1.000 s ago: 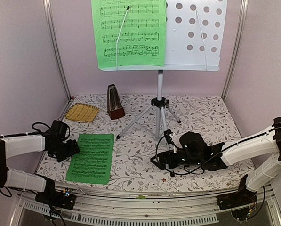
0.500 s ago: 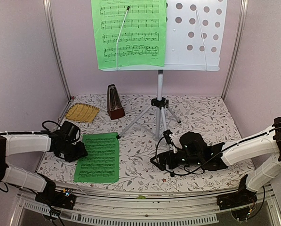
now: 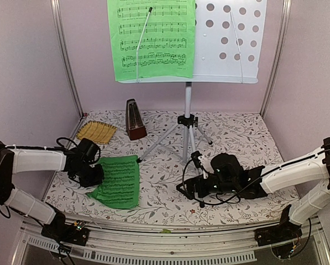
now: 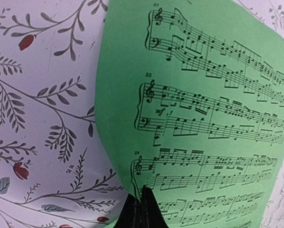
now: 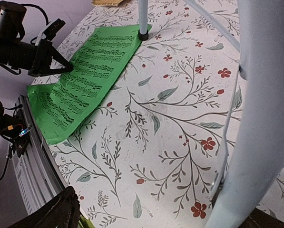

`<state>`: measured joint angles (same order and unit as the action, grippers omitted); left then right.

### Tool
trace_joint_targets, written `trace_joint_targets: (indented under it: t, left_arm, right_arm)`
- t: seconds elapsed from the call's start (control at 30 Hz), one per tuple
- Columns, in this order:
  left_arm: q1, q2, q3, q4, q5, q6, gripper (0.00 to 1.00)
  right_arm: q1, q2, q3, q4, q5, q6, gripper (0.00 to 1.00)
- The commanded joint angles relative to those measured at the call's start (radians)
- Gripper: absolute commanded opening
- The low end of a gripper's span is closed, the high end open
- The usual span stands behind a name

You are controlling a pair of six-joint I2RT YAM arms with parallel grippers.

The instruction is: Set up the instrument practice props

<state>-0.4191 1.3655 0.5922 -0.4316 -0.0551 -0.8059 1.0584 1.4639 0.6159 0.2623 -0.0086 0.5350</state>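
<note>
Here, our left hand (image 3: 97,176) pinches the edge of the green booklet (image 3: 121,182) on the surface.
Our right hand (image 3: 190,187) stands open beside a leg of the music stand (image 3: 228,69).

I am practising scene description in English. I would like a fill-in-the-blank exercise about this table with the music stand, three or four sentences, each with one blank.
1. The left gripper is ____ on the edge of the green sheet-music booklet lying on the table.
2. Seen from the top camera, the other green music sheet covers the ____ half of the music stand.
3. In that view, the metronome stands to the ____ of the straw mat.
4. The right gripper has its jaws ____.

Missing words: shut; left; right; open
</note>
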Motion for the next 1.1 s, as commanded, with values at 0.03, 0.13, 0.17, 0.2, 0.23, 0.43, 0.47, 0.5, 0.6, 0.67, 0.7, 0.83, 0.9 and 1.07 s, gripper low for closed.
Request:
trace_joint_targets:
  t: [0.03, 0.13, 0.17, 0.2, 0.23, 0.43, 0.47, 0.5, 0.6, 0.67, 0.7, 0.83, 0.9, 1.07]
  left_arm:
    - [-0.021, -0.026, 0.066, -0.078, -0.037, 0.028, 0.00]
    - [-0.035, -0.084, 0.093, -0.114, -0.052, 0.026, 0.00]
    - [-0.042, -0.109, 0.098, -0.122, -0.056, 0.025, 0.00]
    - [-0.049, -0.133, 0.105, -0.132, -0.059, 0.025, 0.00]
    - [-0.058, -0.162, 0.111, -0.146, -0.066, 0.023, 0.00]
    - [-0.152, -0.305, 0.126, -0.243, -0.112, -0.037, 0.00]
    - [-0.166, -0.329, 0.124, -0.263, -0.121, -0.057, 0.00]
    - [-0.174, -0.352, 0.121, -0.291, -0.136, -0.077, 0.00]
    - [-0.185, -0.422, 0.121, -0.365, -0.191, -0.130, 0.00]
    - [-0.186, -0.465, 0.125, -0.365, -0.192, -0.117, 0.00]
    - [-0.187, -0.482, 0.130, -0.364, -0.188, -0.108, 0.00]
    - [-0.200, -0.551, 0.152, -0.344, -0.138, -0.064, 0.00]
    - [-0.215, -0.597, 0.150, -0.304, -0.099, -0.044, 0.00]
    - [-0.288, -0.702, 0.102, -0.170, -0.044, -0.107, 0.00]
  right_arm:
    - [0.011, -0.071, 0.034, -0.010, 0.027, -0.010, 0.97]
    - [0.011, -0.114, 0.032, -0.032, 0.052, -0.009, 0.98]
    - [0.011, -0.138, 0.030, -0.039, 0.060, -0.007, 0.98]
    - [0.010, -0.157, 0.029, -0.047, 0.070, -0.005, 0.99]
    - [0.010, -0.174, 0.028, -0.057, 0.080, -0.003, 0.99]
    - [0.010, -0.277, 0.029, -0.116, 0.106, 0.005, 1.00]
    - [0.010, -0.289, 0.031, -0.119, 0.095, 0.006, 1.00]
    - [0.010, -0.295, 0.034, -0.123, 0.082, 0.006, 1.00]
    - [0.010, -0.289, 0.053, -0.139, 0.041, 0.007, 1.00]
    - [0.011, -0.281, 0.061, -0.137, 0.011, 0.011, 1.00]
    - [0.010, -0.280, 0.059, -0.128, 0.000, 0.015, 1.00]
    - [0.010, -0.281, 0.050, -0.087, -0.048, 0.042, 1.00]
    - [0.009, -0.281, 0.051, -0.062, -0.077, 0.058, 1.00]
    - [0.011, -0.276, 0.028, 0.048, -0.133, 0.145, 0.99]
